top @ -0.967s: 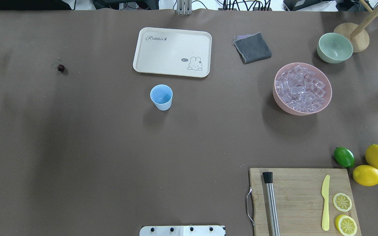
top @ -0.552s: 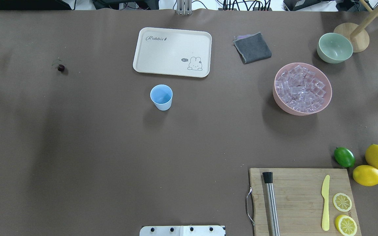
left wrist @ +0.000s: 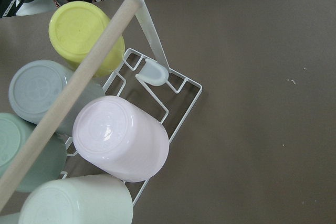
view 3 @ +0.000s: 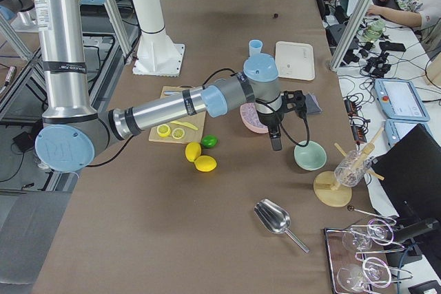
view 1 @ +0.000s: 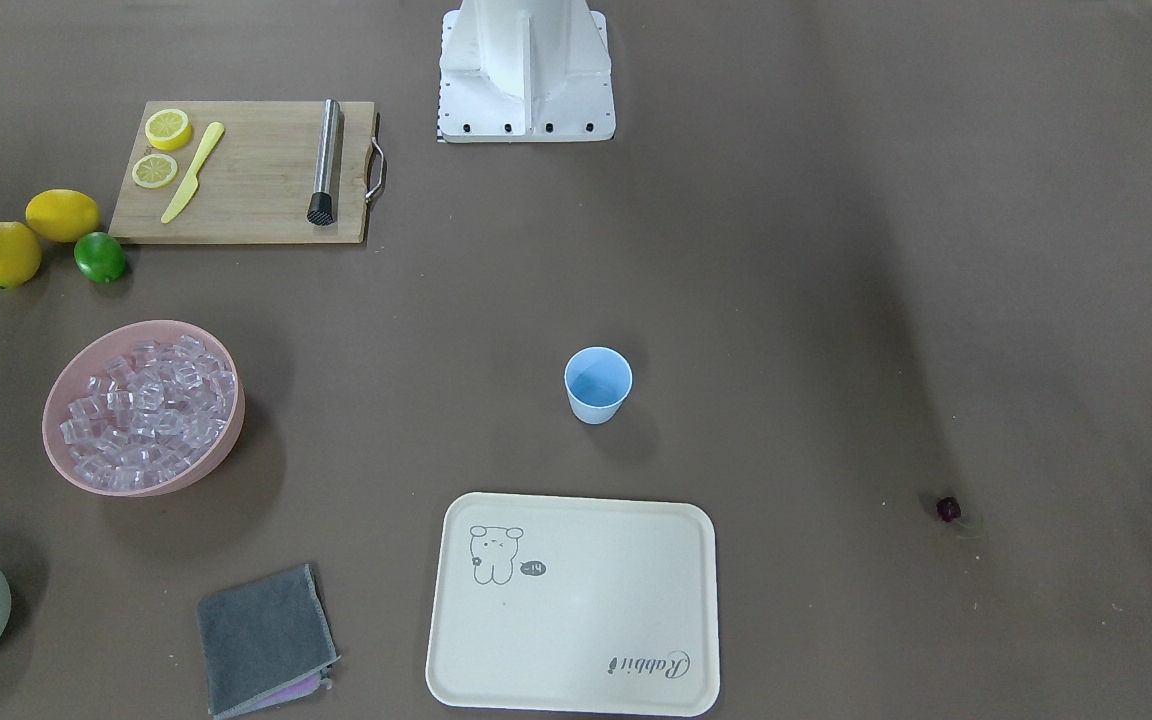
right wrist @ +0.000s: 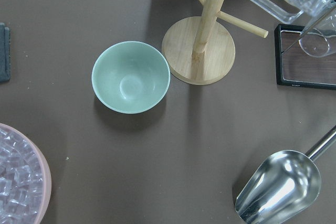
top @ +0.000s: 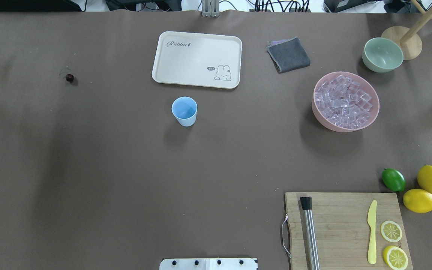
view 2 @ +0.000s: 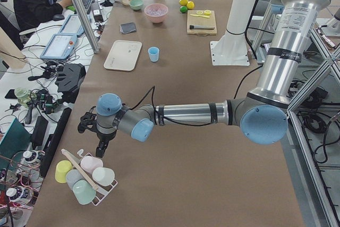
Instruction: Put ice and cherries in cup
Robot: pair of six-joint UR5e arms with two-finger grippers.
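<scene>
Overhead, btm right: board (top: 345,225) w/ a steel rod (top: 309,232), yellow knife (top: 372,232) and two lemon slices (top: 391,231) on it. Just past its right corner are two lemons (top: 419,200) close together, lime (top: 393,179) beside them. Mid-frame, a bit left of ctr: cup (top: 184,111), upright, standing apart from the rest on the brown table (top: 126,168). Right of it, well apart: pink bowl (top: 336,126) heaped w/ ice (top: 343,101). Just beyond the cup: cream tray (top: 197,60). Far left, about level w/ the tray's near edge: cherry (top: 69,77) on the table, thin stem to its upper left, well apart from cup. Top of frame: folded grey cloth (top: 288,55) right of the tray, then green bowl (top: 383,54) beside a wooden stand (top: 401,42) at upper right. Left side view: L gripper (view 2: 100,151) at lower left, pointing down just over a rack (view 2: 87,176) of tipped tumblers (left wrist: 121,140), far from the cup at top ctr; jaws, can't tell. Its wrist cam shows the rack and tumblers close up. Right side view: R gripper (view 3: 275,141) at ctr frame, pointing down above the gap btwn pink bowl and green bowl; jaws, can't tell. Its wrist cam: green bowl upper left of ctr, pink bowl's rim w/ ice at btm-left corner, metal scoop (right wrist: 278,187) btm right.
</scene>
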